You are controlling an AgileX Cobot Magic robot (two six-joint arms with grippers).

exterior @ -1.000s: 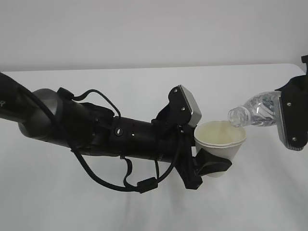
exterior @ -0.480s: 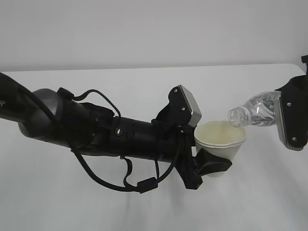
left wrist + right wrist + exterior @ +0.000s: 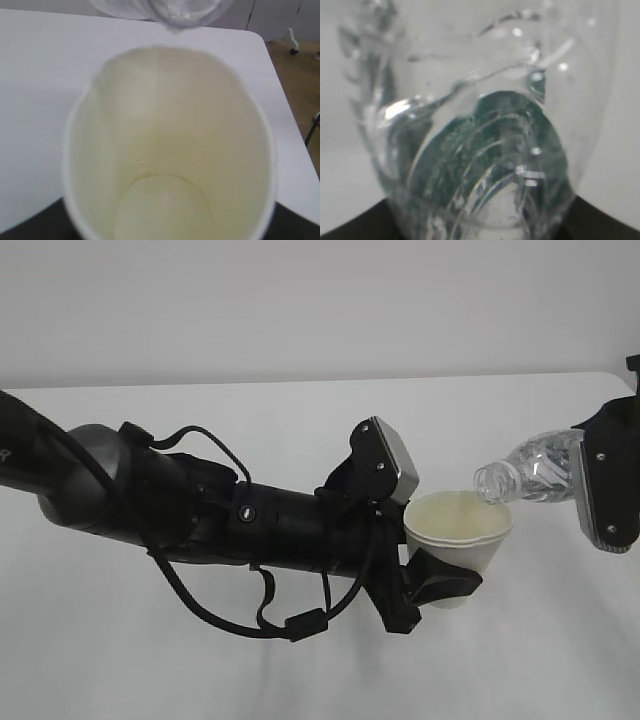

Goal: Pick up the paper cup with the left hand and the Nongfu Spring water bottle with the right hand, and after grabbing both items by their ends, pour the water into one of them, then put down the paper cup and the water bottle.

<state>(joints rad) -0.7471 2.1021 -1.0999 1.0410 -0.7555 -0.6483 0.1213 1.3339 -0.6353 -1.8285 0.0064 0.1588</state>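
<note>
Gripping paper cup (image 3: 458, 540), left gripper (image 3: 432, 585); water bottle (image 3: 525, 472) mouth over rim

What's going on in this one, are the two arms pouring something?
Yes. The left hand holds the paper cup upright above the white table. The right hand holds the Nongfu Spring water bottle by its base, tipped with its open mouth over the cup's rim. No stream is visible, and the left wrist view shows the cup's bottom looking dry, so whether water is flowing can't be told.
</note>
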